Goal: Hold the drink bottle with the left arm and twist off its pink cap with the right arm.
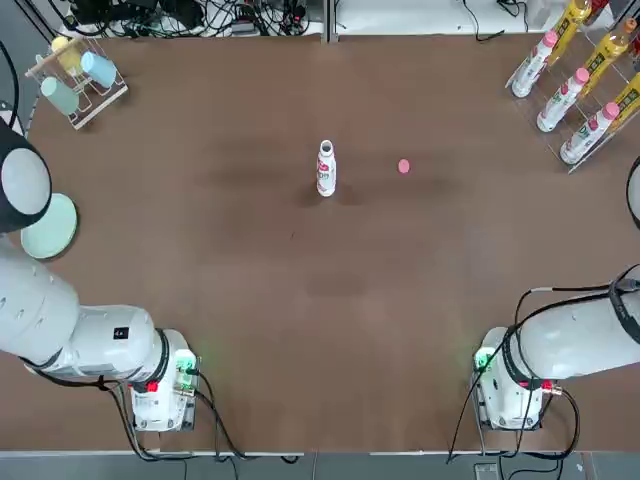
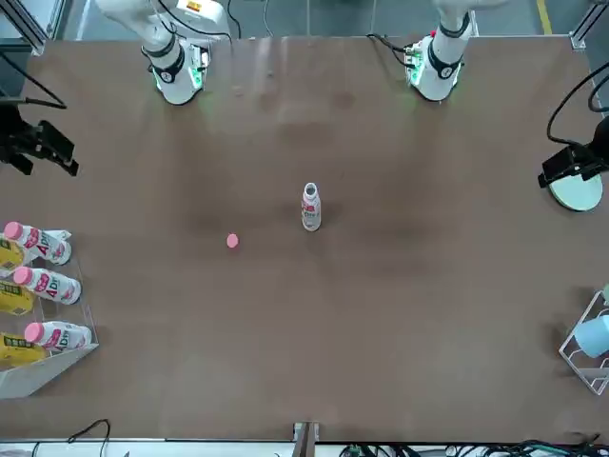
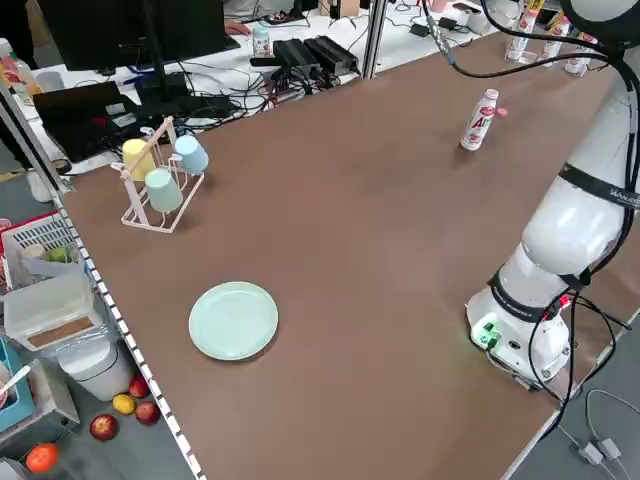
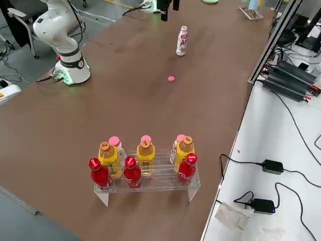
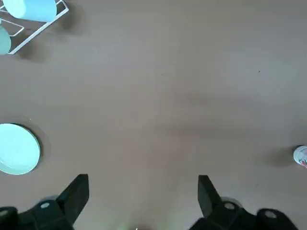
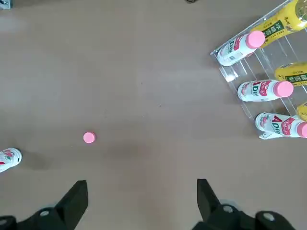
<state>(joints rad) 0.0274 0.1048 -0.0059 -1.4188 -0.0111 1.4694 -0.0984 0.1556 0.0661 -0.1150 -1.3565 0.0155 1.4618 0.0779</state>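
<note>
Your bottle is standing open near the middle of the brown table, and its pink cap is already lying just beside it, toward the right edge. Both the left gripper and the right gripper are hanging wide open, holding nothing. If you are reaching in now, you are risking tipping the open bottle; a bottle rack is sitting at the far right corner, a cup rack at the far left corner.

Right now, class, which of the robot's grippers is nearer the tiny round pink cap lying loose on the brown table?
Right. The pink cap lies well ahead of the open right gripper. The open left gripper is farther off, beyond the small white drink bottle.
</note>
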